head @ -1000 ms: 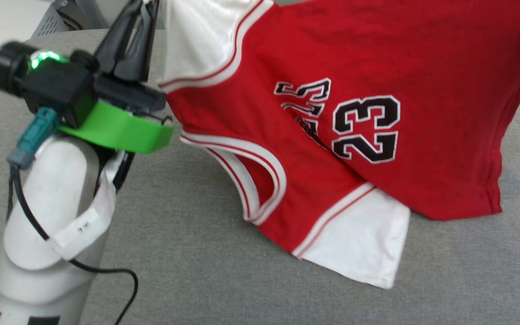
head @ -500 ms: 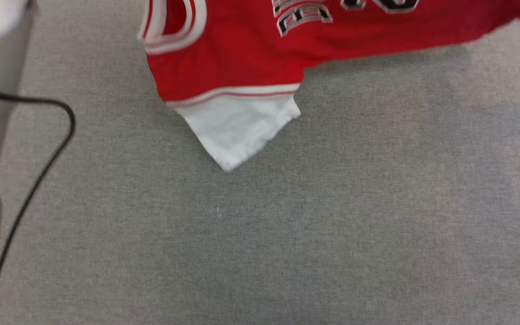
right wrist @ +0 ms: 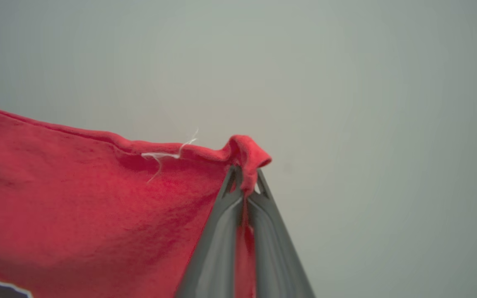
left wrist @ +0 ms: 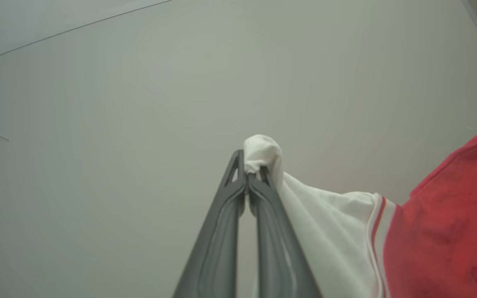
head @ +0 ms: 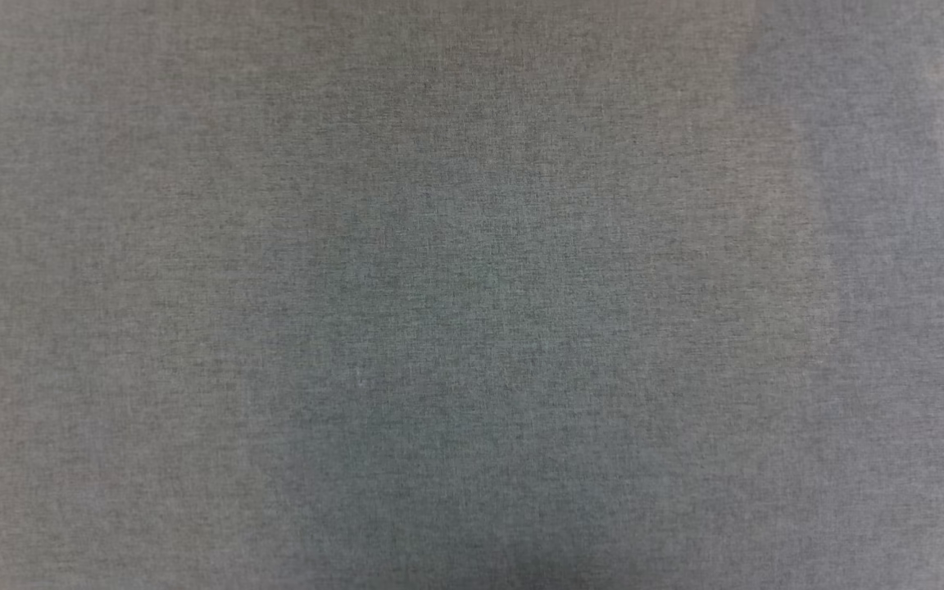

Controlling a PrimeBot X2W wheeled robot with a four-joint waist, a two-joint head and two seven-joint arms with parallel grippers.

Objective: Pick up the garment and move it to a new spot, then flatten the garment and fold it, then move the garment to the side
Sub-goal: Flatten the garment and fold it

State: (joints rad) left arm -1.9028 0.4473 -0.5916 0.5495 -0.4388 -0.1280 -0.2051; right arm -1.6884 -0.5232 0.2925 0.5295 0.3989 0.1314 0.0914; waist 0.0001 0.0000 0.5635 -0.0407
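Observation:
The garment [left wrist: 441,248] is a red jersey with white sleeves and striped trim. In the left wrist view my left gripper [left wrist: 247,178] is shut on a bunched tip of its white sleeve, and the cloth hangs away to the right. My right gripper [right wrist: 244,180] in the right wrist view is shut on a corner of the red hem [right wrist: 97,207], with a loose white thread beside it. Both grips are held up against a pale blank background. A sliver of the black print shows at that view's bottom left.
The head view looks straight at grey woven fabric surface [head: 472,295], with faint soft shadows across it. A thin dark line [left wrist: 73,29] crosses the pale background at the top left of the left wrist view.
The head camera has swung: the jersey and my left arm slid up and out of its picture, leaving the grey cloth surface.

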